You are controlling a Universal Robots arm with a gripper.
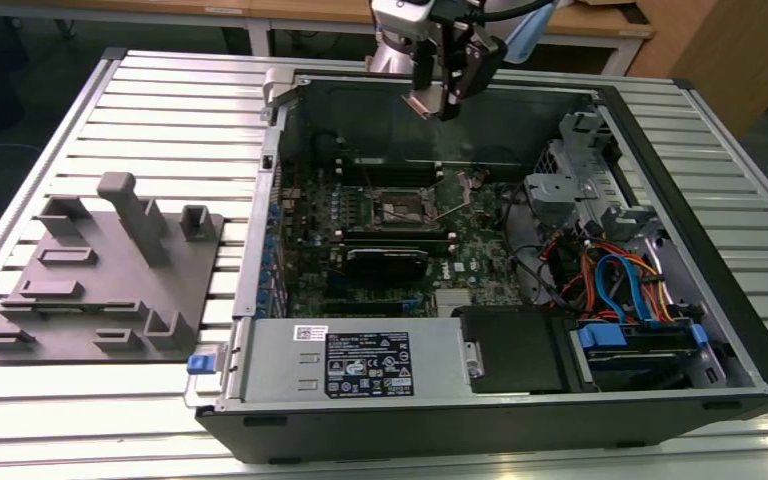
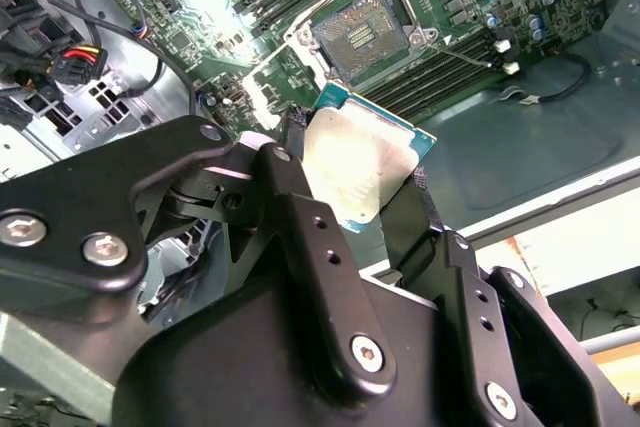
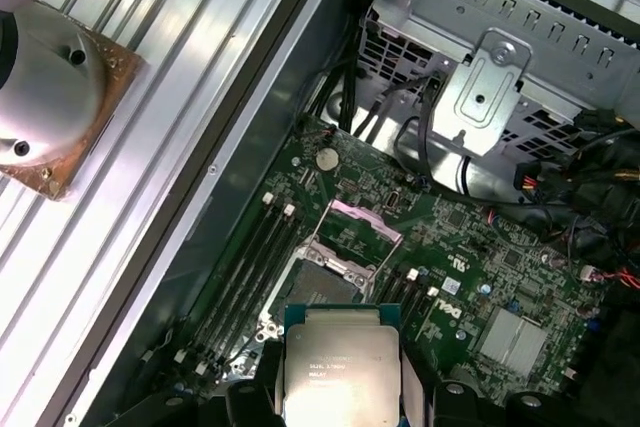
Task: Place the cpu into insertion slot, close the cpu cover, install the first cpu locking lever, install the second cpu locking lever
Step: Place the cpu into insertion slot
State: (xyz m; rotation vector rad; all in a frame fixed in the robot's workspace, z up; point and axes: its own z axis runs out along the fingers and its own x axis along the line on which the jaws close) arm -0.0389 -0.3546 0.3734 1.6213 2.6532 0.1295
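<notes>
My gripper [image 1: 438,104] is clamped on the cpu [image 3: 340,362], well above the insertion slot [image 2: 365,37]; if the chip comes down skewed, I risk crushing the slot's contacts.

Smooth silvery metal tops the cpu [image 3: 340,365]; the gripper [image 2: 362,169] is matt black.

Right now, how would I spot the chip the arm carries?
Find the big open black computer case; over its far wall hangs the black gripper. Between its fingers sits a small flat square chip, the only pale silver-topped, blue-green-edged piece held off the green board.
</notes>
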